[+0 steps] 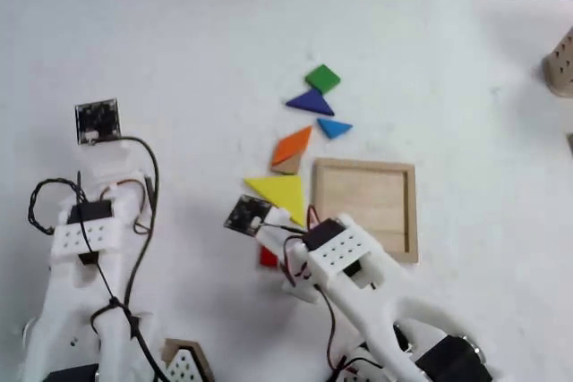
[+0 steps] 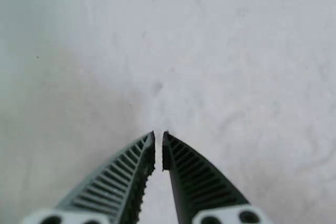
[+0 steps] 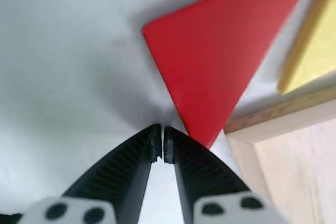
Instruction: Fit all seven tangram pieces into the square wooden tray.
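1. The left gripper is seen clenched, its ribbed fingers almost meeting with nothing between them, above the bare white table.
2. The right gripper is likewise pressed together on nothing. Its tips are held low over the table, just beside one corner of the red triangle; whether that corner is touched cannot be told.
3. The red triangle is laid flat on the table by the near left corner of the square wooden tray. In the high view it is largely covered by the right arm.
4. The yellow triangle is set just beside the tray's left rim, beyond the red triangle.
5. Farther on, the orange piece is found touching a small tan triangle, off the tray's far left corner.
6. Beyond these, the blue triangle and the purple piece are placed close together.
7. The green square is seen farthest away, just past the purple piece. All seven pieces are lying on the table outside the tray.
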You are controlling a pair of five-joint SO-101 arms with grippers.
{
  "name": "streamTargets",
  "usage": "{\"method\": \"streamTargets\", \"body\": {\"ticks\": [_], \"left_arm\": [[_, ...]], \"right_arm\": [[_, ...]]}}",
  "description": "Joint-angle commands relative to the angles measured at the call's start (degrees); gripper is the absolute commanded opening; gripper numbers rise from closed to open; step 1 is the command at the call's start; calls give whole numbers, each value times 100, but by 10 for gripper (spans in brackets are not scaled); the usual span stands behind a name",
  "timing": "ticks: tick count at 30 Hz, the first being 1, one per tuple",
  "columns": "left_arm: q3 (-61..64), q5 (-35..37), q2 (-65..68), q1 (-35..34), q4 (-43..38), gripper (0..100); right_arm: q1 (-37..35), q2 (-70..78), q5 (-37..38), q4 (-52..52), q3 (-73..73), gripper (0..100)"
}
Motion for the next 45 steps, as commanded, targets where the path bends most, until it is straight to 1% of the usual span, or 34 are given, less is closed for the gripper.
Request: {"method": "streamTargets", "body": {"ticks": [1, 3, 7, 10, 16, 21, 26, 28, 31, 34, 36, 38, 41, 45], "left_arm": [[-229, -26, -4, -57, 0, 54], [-229, -26, -4, -57, 0, 54], [-229, -26, -4, -57, 0, 54], [-299, -26, -4, -66, 18, 54], [-308, -26, -4, -145, 18, 54], [-308, -26, -4, -145, 18, 54], [-308, -26, -4, -145, 18, 54], [-308, -26, -4, -145, 18, 54], [-308, -26, -4, -145, 18, 54], [-308, -26, -4, -145, 18, 54], [-308, -26, -4, -145, 18, 54], [-308, -26, -4, -145, 18, 54], [-308, -26, -4, -145, 9, 54], [-308, -26, -4, -145, 9, 54]], "right_arm": [[-4, 4, -79, -110, -255, 18], [-4, 4, -167, -136, -290, 18], [-13, 13, -651, -145, -484, 18], [-48, 22, -765, -163, -527, 18], [-22, 22, -1064, -813, -527, 18], [-31, 57, -1081, -1446, -527, 18], [-145, 620, -1081, -2088, -624, 18], [-154, 954, -1090, -2079, -888, 18], [-92, 1262, -1090, -1604, -1495, 18], [295, 1200, -1108, -655, -2277, 18], [778, 1068, -1424, -154, -2796, 18], [1358, 1033, -1873, 110, -3332, 18], [2088, 1218, -2418, 127, -4053, 18], [2484, 2062, -3235, -303, -4967, 19]]}}
